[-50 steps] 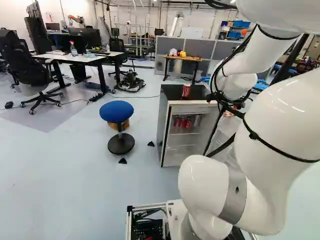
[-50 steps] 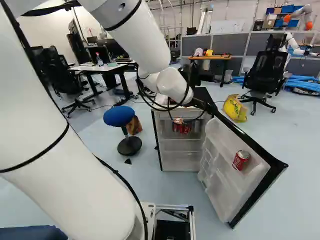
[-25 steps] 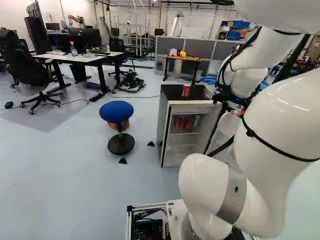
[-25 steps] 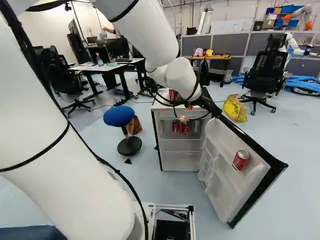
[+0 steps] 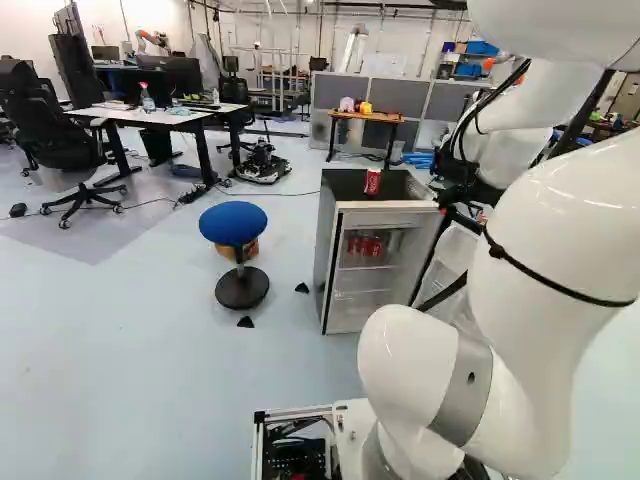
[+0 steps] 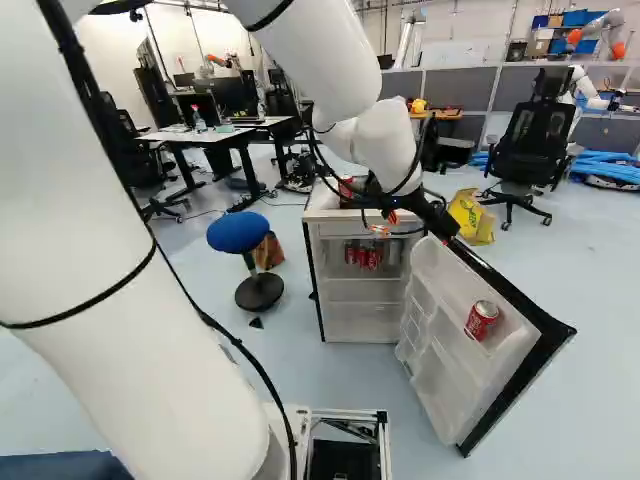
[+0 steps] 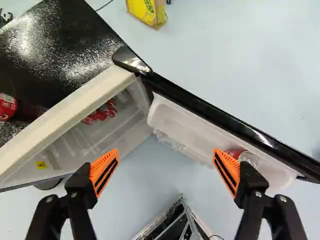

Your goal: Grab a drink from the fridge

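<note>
The wrist view's edge crops a red metal can (image 7: 6, 106); an orange ribbed pad (image 7: 232, 164) partly hides a second red-and-silver can (image 7: 249, 159).

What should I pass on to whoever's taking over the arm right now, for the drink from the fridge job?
Gripper: open, nothing held, above the gap between the fridge and its door.
Drinks: red cans on an upper shelf inside; one red can in the door, beyond one finger in the wrist view; another red can on top of the fridge.
Done: the door stands open.
Left: choose a can, line up, close on it and lift it out. The door can looks easier to reach, but that's my guess.
</note>
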